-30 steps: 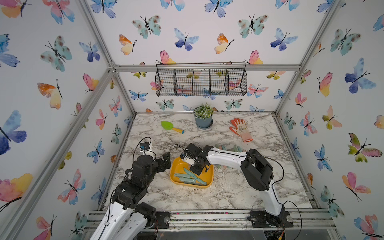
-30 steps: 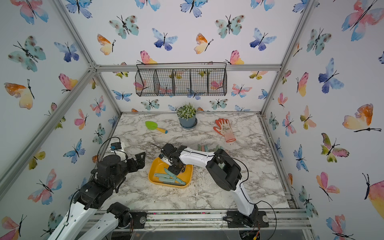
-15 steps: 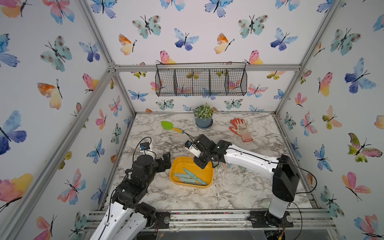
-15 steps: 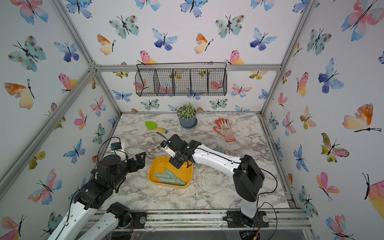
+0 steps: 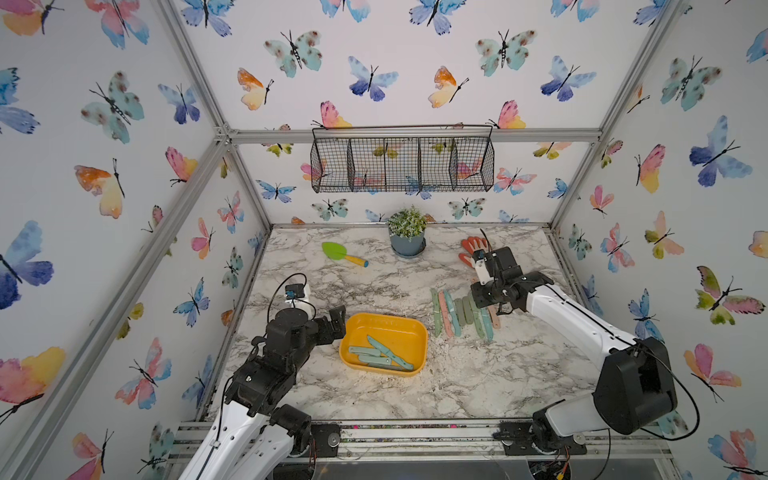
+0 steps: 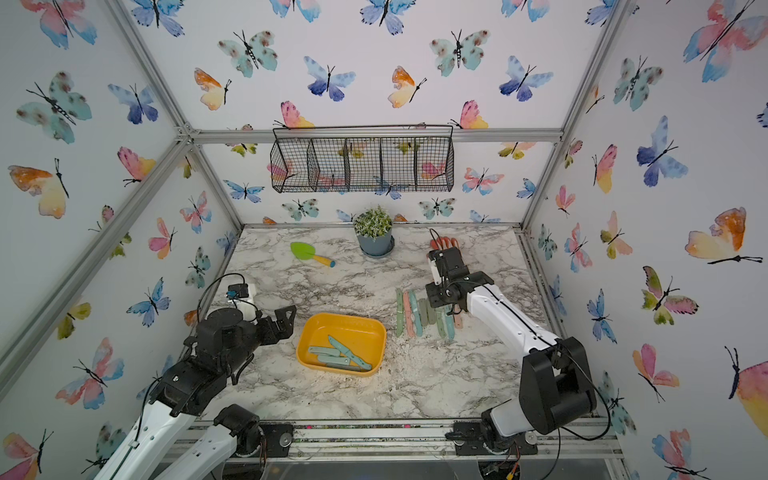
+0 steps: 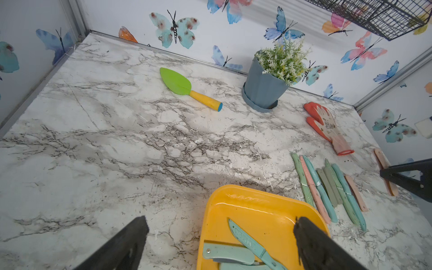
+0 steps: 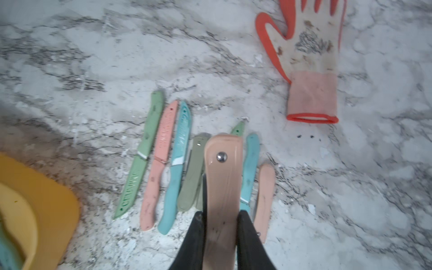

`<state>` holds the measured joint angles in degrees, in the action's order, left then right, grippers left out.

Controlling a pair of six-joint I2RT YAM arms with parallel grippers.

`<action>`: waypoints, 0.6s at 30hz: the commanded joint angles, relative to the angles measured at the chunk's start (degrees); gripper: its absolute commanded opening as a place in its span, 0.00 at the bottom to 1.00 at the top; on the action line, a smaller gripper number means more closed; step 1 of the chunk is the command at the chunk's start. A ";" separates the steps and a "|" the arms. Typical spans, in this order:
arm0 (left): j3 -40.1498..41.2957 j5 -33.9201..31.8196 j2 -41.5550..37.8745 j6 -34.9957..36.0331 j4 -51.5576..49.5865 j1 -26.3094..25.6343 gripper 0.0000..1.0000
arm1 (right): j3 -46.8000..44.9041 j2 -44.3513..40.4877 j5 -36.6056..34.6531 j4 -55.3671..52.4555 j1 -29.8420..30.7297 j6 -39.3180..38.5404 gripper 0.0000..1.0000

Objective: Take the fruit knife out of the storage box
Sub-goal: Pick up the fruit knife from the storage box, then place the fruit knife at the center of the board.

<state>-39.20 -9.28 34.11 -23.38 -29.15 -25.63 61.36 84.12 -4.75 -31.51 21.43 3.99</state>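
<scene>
my right jaws are clamped on a pink fruit knife (image 8: pixel 222 187), held over the row of knives (image 5: pixel 461 311) lying on the surface (image 5: pixel 374 286) — the glove (image 8: pixel 313 58) lies beyond them. my left jaws stand apart, the yellow storage box (image 5: pixel 390 328) right in front of them — teal knives (image 5: pixel 384 353) inside it.
</scene>
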 commanded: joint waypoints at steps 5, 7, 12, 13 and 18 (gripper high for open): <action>-0.18 3.74 1.40 1.32 1.29 -0.26 0.98 | -3.49 2.29 -1.65 2.31 -9.03 0.34 0.19; -0.18 3.65 1.44 1.32 1.28 -0.26 0.98 | -3.69 3.75 -2.66 2.24 -10.62 -0.22 0.20; -0.09 3.28 1.24 1.32 1.37 -0.30 0.98 | -2.49 8.47 -3.57 1.01 -11.64 -1.88 0.18; -0.12 3.29 1.24 1.33 1.37 -0.23 0.98 | -2.45 9.07 -3.47 1.24 -11.63 -1.91 0.18; -0.16 3.02 1.22 1.23 1.28 -0.22 0.98 | -2.84 11.10 -4.10 2.22 -11.76 -1.96 0.18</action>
<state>-39.20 -6.59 35.64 -22.92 -28.51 -25.63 58.33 94.52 -7.60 -29.89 9.72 2.66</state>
